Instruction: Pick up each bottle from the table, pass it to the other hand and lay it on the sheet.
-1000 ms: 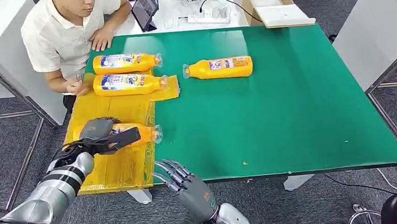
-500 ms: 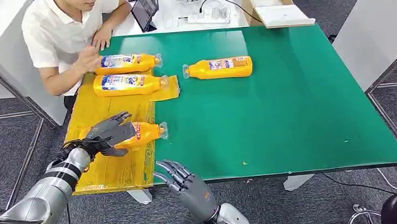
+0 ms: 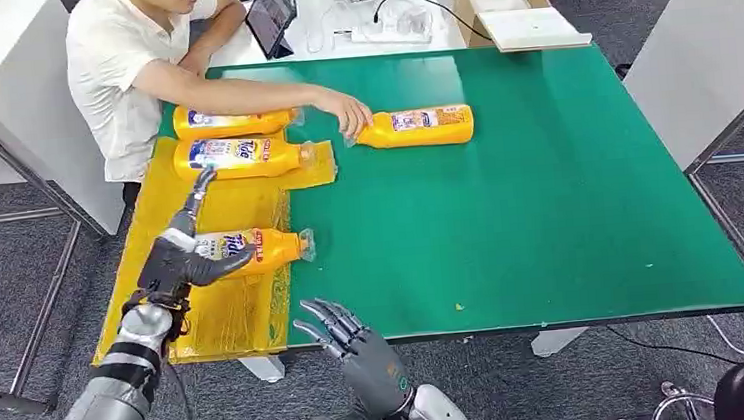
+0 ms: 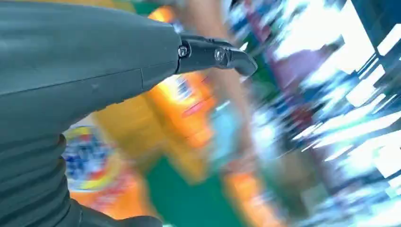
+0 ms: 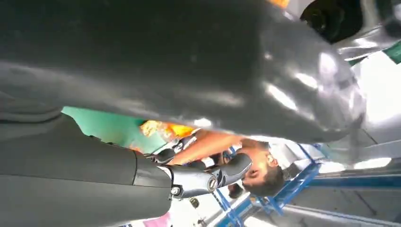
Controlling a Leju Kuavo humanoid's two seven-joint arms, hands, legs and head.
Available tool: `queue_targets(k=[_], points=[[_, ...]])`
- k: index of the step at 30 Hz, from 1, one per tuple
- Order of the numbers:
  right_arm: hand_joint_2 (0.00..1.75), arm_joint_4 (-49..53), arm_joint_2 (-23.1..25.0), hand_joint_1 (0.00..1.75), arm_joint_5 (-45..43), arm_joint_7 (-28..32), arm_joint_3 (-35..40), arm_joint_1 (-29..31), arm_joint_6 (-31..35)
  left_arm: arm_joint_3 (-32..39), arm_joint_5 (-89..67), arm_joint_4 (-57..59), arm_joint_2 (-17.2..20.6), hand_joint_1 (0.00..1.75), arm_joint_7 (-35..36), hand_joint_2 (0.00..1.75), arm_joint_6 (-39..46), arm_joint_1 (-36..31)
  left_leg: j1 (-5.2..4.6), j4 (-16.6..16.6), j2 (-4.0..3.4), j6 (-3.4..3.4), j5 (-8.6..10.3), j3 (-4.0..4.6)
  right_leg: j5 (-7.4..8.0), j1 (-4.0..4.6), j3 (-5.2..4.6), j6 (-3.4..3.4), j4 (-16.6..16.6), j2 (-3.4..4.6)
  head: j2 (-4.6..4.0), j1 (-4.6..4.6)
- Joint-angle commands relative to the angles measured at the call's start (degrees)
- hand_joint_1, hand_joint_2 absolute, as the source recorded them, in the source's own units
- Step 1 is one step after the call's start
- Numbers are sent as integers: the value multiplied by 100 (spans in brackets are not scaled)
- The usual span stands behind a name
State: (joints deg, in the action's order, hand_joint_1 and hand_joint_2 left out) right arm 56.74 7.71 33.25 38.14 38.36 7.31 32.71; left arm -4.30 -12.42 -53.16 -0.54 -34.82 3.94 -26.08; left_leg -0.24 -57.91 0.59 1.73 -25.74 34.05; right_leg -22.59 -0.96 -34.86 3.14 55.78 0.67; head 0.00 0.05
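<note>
Left robot hand [image 3: 179, 260] over the near end of the yellow sheet [image 3: 221, 317], fingers spread wide and gripping nothing, thumb just beside the label of the nearest bottle [image 3: 256, 247]. That bottle lying on its side on the sheet, cap toward the green counter [image 3: 548, 206]. Two more bottles [image 3: 243, 157] lying side by side at the far end of the sheet. Fourth bottle [image 3: 417, 126] lying on the bare counter, a person's hand [image 3: 348, 112] at its cap. Right robot hand [image 3: 359, 346] below the near counter edge, fingers apart, empty.
</note>
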Motion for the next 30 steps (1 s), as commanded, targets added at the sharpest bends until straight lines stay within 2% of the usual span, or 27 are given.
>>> queue_targets(k=[1,5,8,9,10,11,12,13,14,15,20,22,24,30], points=[[0,344,-232,0,-205,186,-431,-160,186,422,1180,-3429,-307,0,-108,175,115,1336,7,-8,-16,-8,-16,-10,-10,8,8,-10,4,5,0,2],[0,456,-310,0,-227,186,-587,-196,-82,299,1906,-3548,-299,0,127,175,-590,1384,8,-5,-6,-16,-16,-15,-10,10,15,-15,1,-2,0,0],[0,459,-476,0,-121,-63,-872,-119,-264,264,2058,-3612,-363,0,190,175,-666,1410,6,-2,4,-13,-11,-14,-10,8,15,-12,-1,-15,-2,0],[0,157,-714,0,642,-926,-1001,117,-52,281,2292,-3616,-430,0,366,175,-773,1428,4,0,6,-10,-7,-9,-6,6,10,-8,-4,-13,-2,2],[175,89,-779,0,655,-1056,-1230,199,93,253,2301,-3647,-466,0,407,175,-764,1460,3,1,3,-7,-4,-5,-2,5,6,-5,-6,-9,0,0],[175,-161,-852,0,621,-969,-1666,372,146,184,2247,-3681,-500,0,424,175,-675,1513,3,2,1,-8,-7,-15,-4,5,16,-7,-7,-9,0,-2],[175,-420,-942,0,956,-1270,-1860,552,432,109,2140,-3689,-547,0,474,175,-564,1572,0,4,2,-4,-3,-10,0,1,12,-3,-9,-9,0,0],[175,-592,-1050,0,1062,-1312,-2045,705,477,-33,1907,-3679,-559,0,494,175,-379,1627,-2,4,2,-2,-1,-7,2,0,8,-1,-8,-7,-2,-2],[175,-691,-1074,0,1076,-1175,-2264,781,422,-146,1794,-3649,-532,0,410,175,-210,1654,-3,7,2,-2,-2,-18,1,-1,21,-2,-11,-11,0,-2],[175,-860,-1122,0,1224,-1316,-2495,911,541,-327,1336,-3613,-516,0,252,175,155,1717,-4,5,6,2,1,-12,3,-2,18,0,-11,-13,0,0],[175,-936,-1149,0,1396,-1405,-2578,966,584,-455,1242,-3532,-492,0,237,175,261,1750,-9,4,6,-5,-7,-29,-6,-4,37,-7,-10,-15,0,0],[175,-1094,-1221,0,1754,-1895,-2658,1062,439,-588,1024,-3524,-456,0,241,175,423,1825,-12,2,8,-8,-9,-29,-9,-8,36,-10,-7,-16,0,0],[175,-1330,-1284,0,1847,-2109,-2834,1194,186,-724,987,-3546,-443,0,234,175,472,1912,-11,8,2,-11,-11,-37,-9,-7,39,-12,-9,-12,0,-2],[175,-1371,-1305,0,1883,-2142,-2852,1223,147,-747,947,-3575,-440,0,228,175,509,1917,-2,-2,6,-7,-9,-25,-6,4,31,-8,-6,-15,0,0]])
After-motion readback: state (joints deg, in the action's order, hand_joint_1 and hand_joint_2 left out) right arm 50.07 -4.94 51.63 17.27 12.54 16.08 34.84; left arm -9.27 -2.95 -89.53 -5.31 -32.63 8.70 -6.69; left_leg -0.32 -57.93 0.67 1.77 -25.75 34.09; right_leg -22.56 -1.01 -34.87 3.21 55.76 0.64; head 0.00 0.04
